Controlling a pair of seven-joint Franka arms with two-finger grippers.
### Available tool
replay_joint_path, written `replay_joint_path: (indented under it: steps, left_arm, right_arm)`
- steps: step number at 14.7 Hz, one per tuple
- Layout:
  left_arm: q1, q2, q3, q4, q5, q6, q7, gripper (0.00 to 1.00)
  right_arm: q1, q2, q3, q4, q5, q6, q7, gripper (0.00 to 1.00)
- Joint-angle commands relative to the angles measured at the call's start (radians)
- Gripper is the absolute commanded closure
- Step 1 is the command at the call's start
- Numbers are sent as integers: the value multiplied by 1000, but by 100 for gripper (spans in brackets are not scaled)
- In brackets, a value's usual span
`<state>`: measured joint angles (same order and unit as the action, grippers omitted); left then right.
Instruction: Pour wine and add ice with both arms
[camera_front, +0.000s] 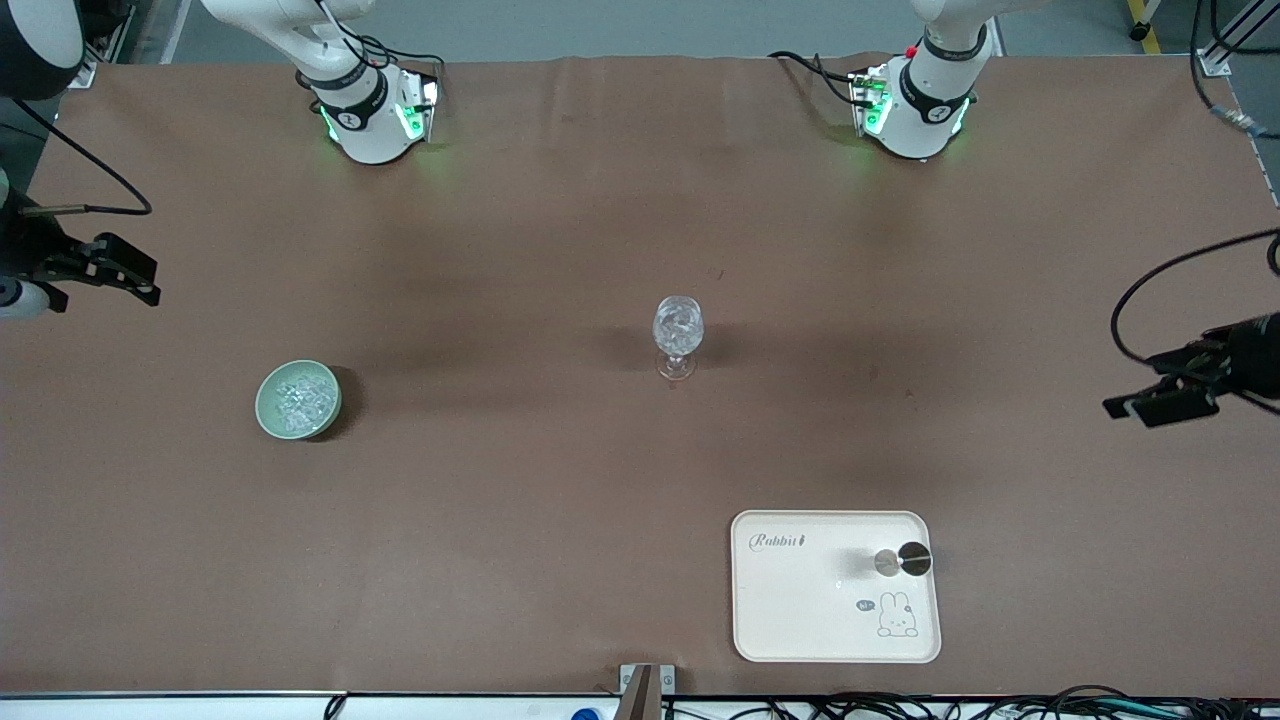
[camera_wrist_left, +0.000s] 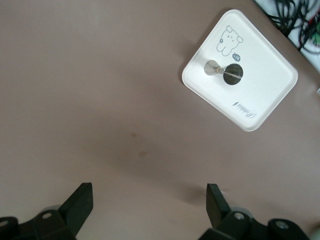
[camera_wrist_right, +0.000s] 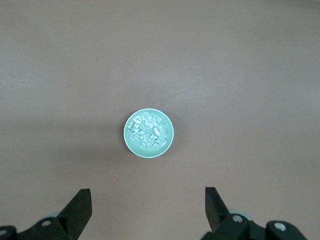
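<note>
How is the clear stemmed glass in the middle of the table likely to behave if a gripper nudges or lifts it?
The clear stemmed glass looks top-heavy: a wide bowl over a thin stem and small foot, so a sideways nudge would probably tip it. Its glinting, smooth wall suggests a slippery, fragile grip. Both the left gripper and right gripper hang open, well clear of it.

A brown matte cover (camera_front: 560, 480) spans the whole bench, with faint creases near the top edge. Grey floor (camera_front: 640, 25) shows past that edge. Black cables (camera_front: 900, 706) run along a white strip at the bottom edge. Lighting is even, casting soft shadows.
</note>
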<state>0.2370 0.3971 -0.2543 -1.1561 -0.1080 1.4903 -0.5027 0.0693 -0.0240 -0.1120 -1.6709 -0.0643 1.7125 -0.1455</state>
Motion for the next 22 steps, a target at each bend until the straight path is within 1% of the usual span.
replay_joint_path:
  steps: [1,2,4,5,6,7,8,10,11,13,16,22]
  left_arm:
    - [7,-98,-115,-45,179,-1,76,0]
    - [11,-122,-146,-46,185,-24,102,0]
    - [-10,-168,-145,-66,195,-28,169,0]
    - [-56,-194,-123,-92,195,-28,224,0]
    - [-102,-228,-67,-123,194,-28,277,0]
    - [-160,-274,-7,-176,185,-18,320,0]
    - [-192,-320,31,-233,182,7,328,0]
    - [-225,-418,65,-376,179,72,337,0]
    - [-235,-455,82,-431,162,100,346,0]
    - [-252,-513,128,-500,105,117,371,0]
    - [-260,-518,132,-494,106,79,371,0]
    - [-254,-517,128,-478,117,56,356,0]
  right_arm:
    - [-9,-7,0,48,-19,-34,-37,0]
    - [-9,1,0,65,-17,-46,-37,0]
    - [-11,6,0,76,-15,-60,-39,0]
    - [-11,6,-1,73,-14,-62,-39,0]
    - [-14,6,-1,73,-14,-71,-39,0]
    - [-16,6,-1,71,-14,-85,-39,0]
    - [-22,6,-1,68,-11,-91,-39,0]
    - [-26,4,0,65,-8,-100,-40,0]
    - [-26,3,0,65,-6,-103,-42,0]
    - [-26,3,0,63,-6,-105,-45,0]
    - [-26,3,0,62,-6,-102,-43,0]
    - [-26,6,0,62,-5,-94,-43,0]
